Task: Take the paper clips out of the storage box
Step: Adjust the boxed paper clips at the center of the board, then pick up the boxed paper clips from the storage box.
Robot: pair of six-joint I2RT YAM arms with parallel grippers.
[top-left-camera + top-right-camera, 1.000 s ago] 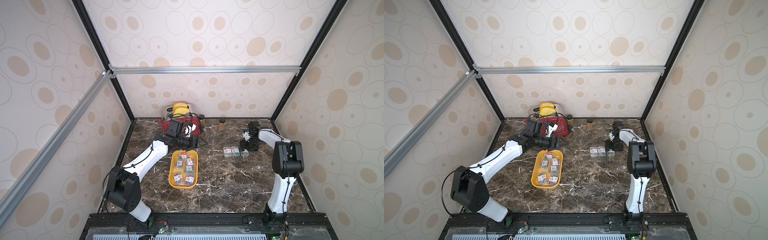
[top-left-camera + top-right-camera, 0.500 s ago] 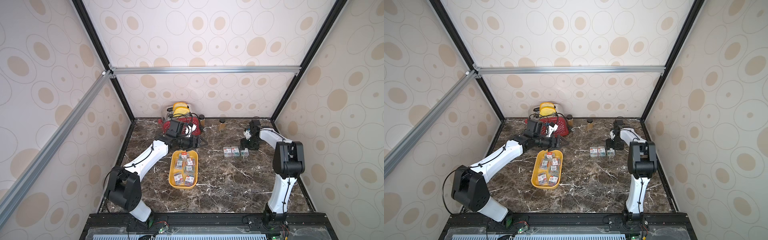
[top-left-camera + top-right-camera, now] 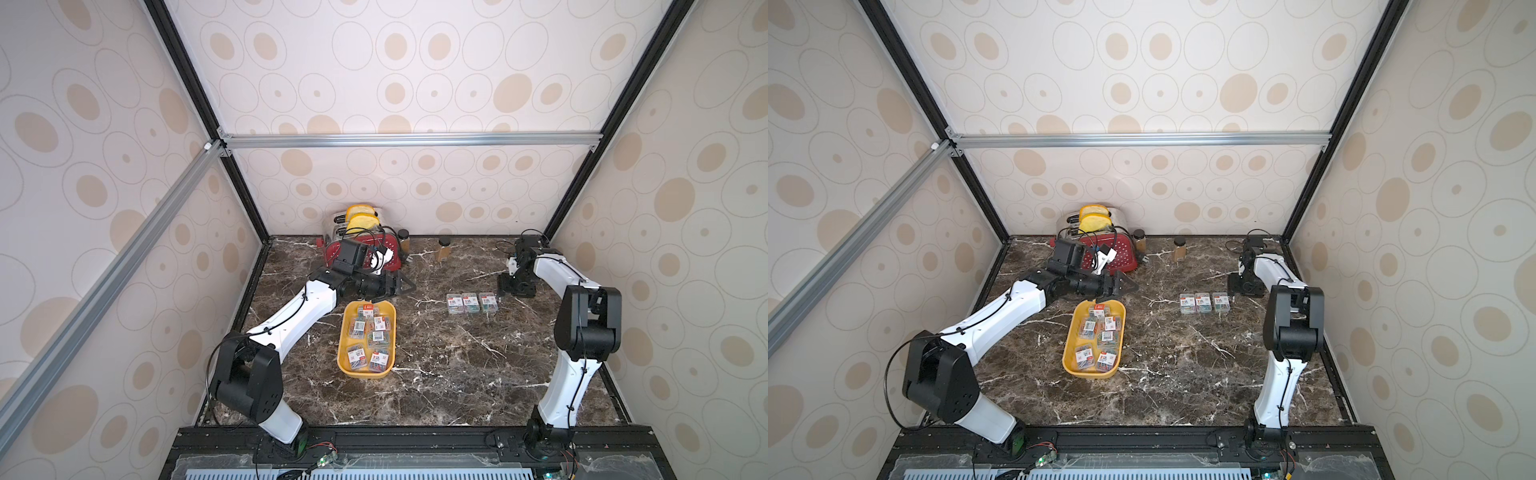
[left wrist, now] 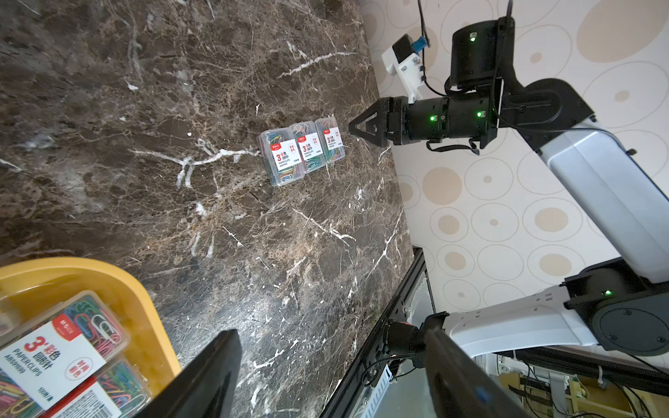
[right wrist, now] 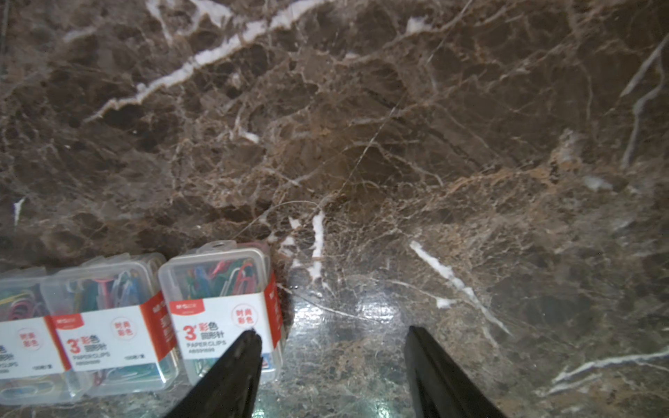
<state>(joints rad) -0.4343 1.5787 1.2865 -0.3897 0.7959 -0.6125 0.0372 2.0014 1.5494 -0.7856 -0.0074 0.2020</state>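
Right claw (image 5: 333, 331), spread, has edged from the paper clips (image 3: 471, 302); left claw (image 4: 331, 329) spread.

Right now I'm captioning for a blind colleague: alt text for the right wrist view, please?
Three clear cases of coloured paper clips sit side by side on a dark marble table. The right hand is open and empty, one black finger overlapping the label of the nearest case.

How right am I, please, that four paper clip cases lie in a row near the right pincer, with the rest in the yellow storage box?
Nearly: there are three paper clip cases, not four, as both top views show. They do lie in a row near the right pincer, with the rest in the yellow storage box.
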